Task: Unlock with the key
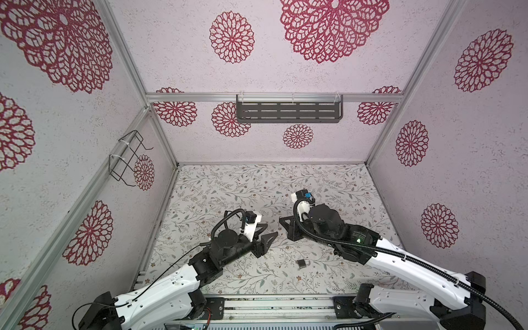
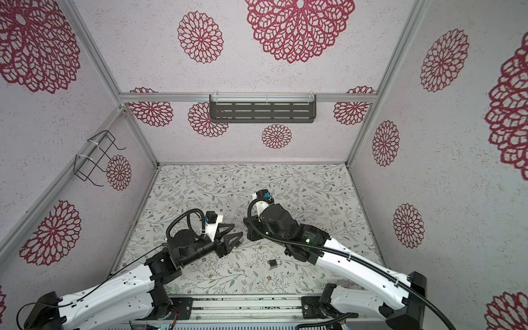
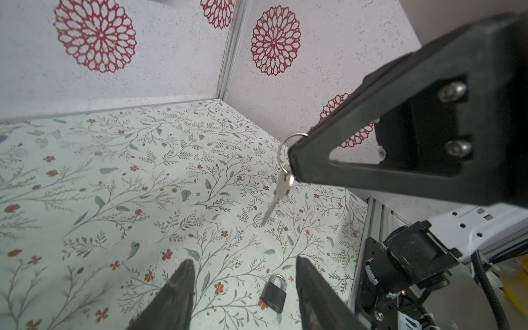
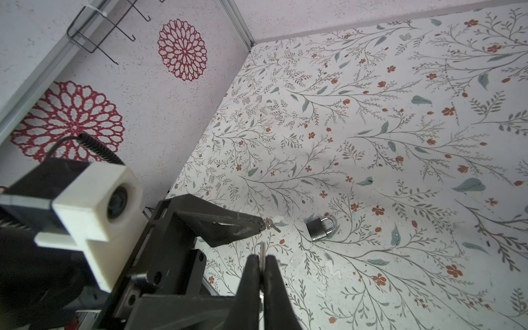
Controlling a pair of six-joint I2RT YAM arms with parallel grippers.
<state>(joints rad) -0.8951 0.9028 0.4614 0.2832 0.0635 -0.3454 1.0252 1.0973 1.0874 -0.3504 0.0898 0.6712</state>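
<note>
Floral tabletop (image 1: 228,185), padlock (image 1: 301,264) flat near front; right claw (image 4: 261,258) clamped on dangling key (image 3: 278,194), left claw (image 3: 244,261) apart.

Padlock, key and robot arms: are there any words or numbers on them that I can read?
No text can be read.
padlock: no marking shows on it.
key: no marking shows.
right arm's black joint: faint pale print by a green light, too small to read.

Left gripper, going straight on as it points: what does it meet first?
Likely the key hanging from the key ring in the right gripper, just ahead of the left gripper; depth unclear.
</note>
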